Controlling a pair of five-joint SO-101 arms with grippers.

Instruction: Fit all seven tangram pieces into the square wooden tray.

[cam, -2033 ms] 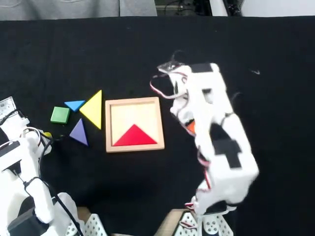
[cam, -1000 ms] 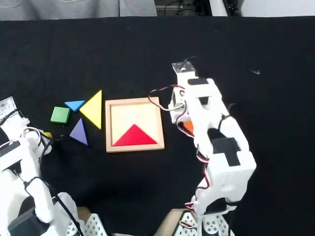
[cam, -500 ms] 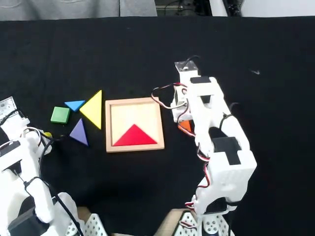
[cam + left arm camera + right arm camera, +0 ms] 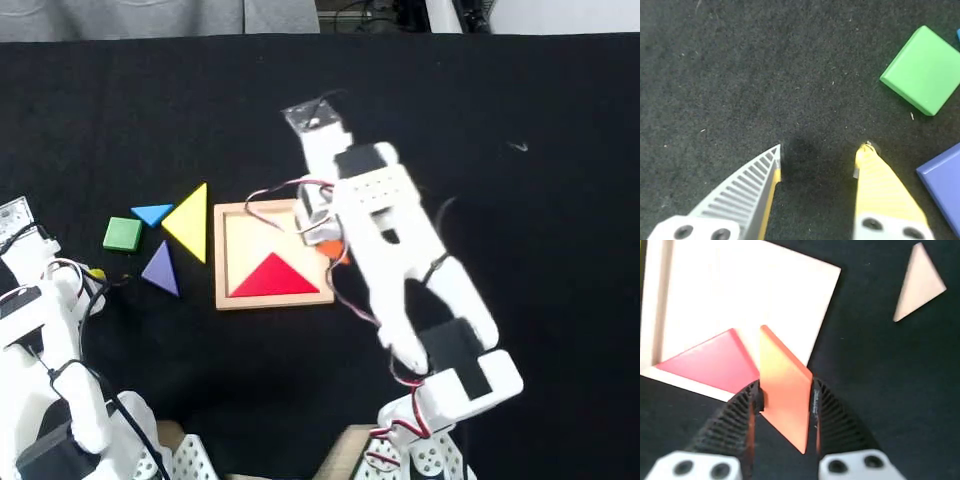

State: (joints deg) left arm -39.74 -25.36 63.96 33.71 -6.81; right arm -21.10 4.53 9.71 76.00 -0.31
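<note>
Over black cloth, right hand clamps orange piece above tray edge.

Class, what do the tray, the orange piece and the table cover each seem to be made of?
Tray: pale unpainted wood, probably; light matt surface.
Orange piece: likely painted wood; smooth, flat colour.
Table cover: black felt-like cloth, fuzzy, flecked with lint.

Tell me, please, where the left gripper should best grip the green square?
Probably across two opposite edges, coming down from above: the green square lies flat on the table, its parallel sides offer flat faces, and the open left gripper hangs beside it.
</note>
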